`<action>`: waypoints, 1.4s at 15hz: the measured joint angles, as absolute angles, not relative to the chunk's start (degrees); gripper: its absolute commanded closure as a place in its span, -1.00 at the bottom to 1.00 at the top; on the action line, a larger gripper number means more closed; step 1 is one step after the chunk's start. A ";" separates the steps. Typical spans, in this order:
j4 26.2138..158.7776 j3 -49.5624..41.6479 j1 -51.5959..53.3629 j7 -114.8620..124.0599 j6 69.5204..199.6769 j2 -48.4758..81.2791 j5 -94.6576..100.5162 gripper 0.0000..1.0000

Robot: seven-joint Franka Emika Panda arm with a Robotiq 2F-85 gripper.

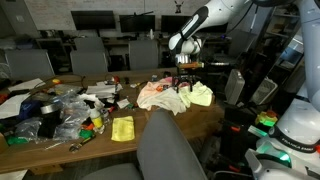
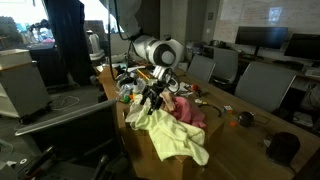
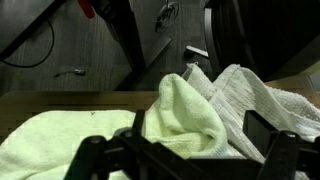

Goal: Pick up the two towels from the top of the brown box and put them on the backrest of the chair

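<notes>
The pale yellow-green towel (image 3: 185, 115) and the white towel (image 3: 255, 95) lie crumpled and touching on a brown surface at the end of the cluttered bench (image 1: 50, 152). The tool (image 3: 182, 152) hangs just above them, fingers spread, pinching nothing. A grey chair (image 1: 170, 145) stands near.

A wooden tabletop (image 1: 95, 153) carries a heap of crumpled clear plastic wrappers (image 1: 68, 108) mixed with small coloured odds and ends. A yellow cloth (image 1: 122, 128) lies flat just beside the heap. Behind the tabletop stand grey office chairs (image 1: 88, 56) and dark monitors (image 1: 95, 20). In an exterior view, a dark round object (image 2: 283, 147) sits near the tabletop's edge.
</notes>
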State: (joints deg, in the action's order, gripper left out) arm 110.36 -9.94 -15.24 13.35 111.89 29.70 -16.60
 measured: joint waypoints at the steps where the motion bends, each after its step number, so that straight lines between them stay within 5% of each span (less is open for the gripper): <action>1: 110.16 -9.94 -15.28 13.35 111.55 30.12 -16.74 -1.00; 9: 108.32 -9.71 -15.27 13.22 112.16 33.81 -17.17 -1.00; 10: 108.17 -9.71 -15.27 13.22 112.26 34.07 -17.17 -0.50; 11: 108.03 -9.71 -15.27 13.22 112.38 34.27 -17.17 -0.48; 21: 107.59 -9.59 -15.27 12.84 112.84 34.48 -17.17 0.98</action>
